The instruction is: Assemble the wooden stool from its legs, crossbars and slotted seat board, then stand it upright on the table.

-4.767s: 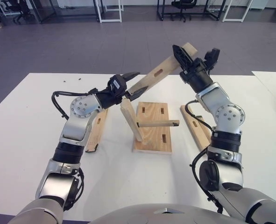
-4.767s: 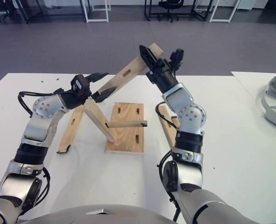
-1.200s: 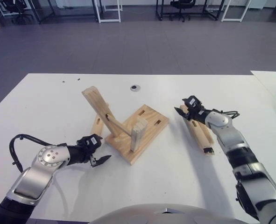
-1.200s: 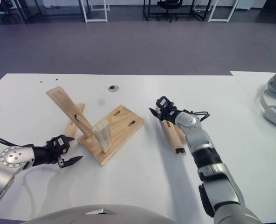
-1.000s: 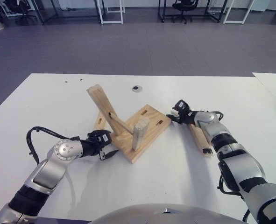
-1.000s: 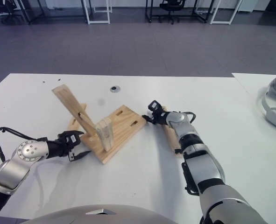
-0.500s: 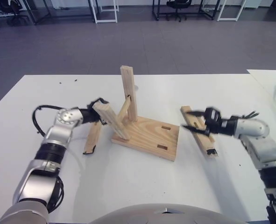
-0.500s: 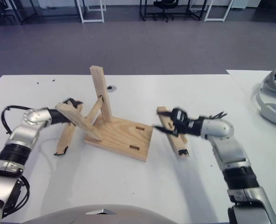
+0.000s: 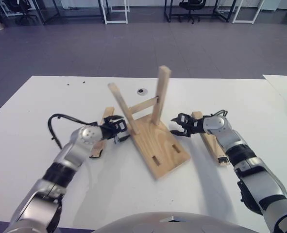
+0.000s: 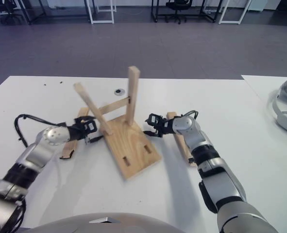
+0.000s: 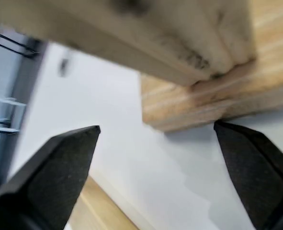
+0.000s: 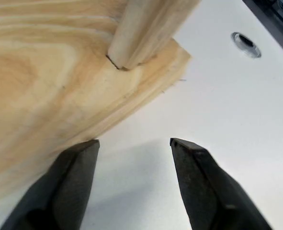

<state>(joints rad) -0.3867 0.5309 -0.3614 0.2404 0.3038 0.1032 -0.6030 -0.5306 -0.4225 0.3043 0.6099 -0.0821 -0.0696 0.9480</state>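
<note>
Eye views, table: a white table (image 9: 46,107) carries every part; a small dark round grommet (image 9: 142,91) is set in it beyond the stool.
Eye views, seat board: the pale rectangular slotted wooden seat board (image 9: 162,150) lies flat near the table's middle, turned at an angle, with two open slots at its near end.
Eye views, legs: two pale wooden legs rise from the board's far end. The left standing leg (image 9: 124,109) leans toward the robot's left; the right standing leg (image 9: 160,94) is nearly upright.
Eye views, crossbar: a thin wooden crossbar (image 9: 145,103) joins the two standing legs.
Eye views, loose parts: a left loose leg (image 9: 97,145) lies flat beside the board; the right loose pieces (image 10: 183,145) lie flat under the right forearm.
Eye views, left gripper: the left gripper (image 9: 118,130) is low at the board's far left corner, by the foot of the leaning leg.
Eye views, right gripper: the right gripper (image 9: 178,125) is low at the board's right edge, near the foot of the upright leg.
Left wrist view, pincer: the dark fingers (image 11: 50,177) are spread wide and hold nothing; the board's corner (image 11: 203,105) lies just beyond their tips.
Right wrist view, pincer: the dark fingers (image 12: 69,182) stand apart over bare table and grip nothing; the board's edge is just beside one tip, with a leg seated in its slot.
</note>
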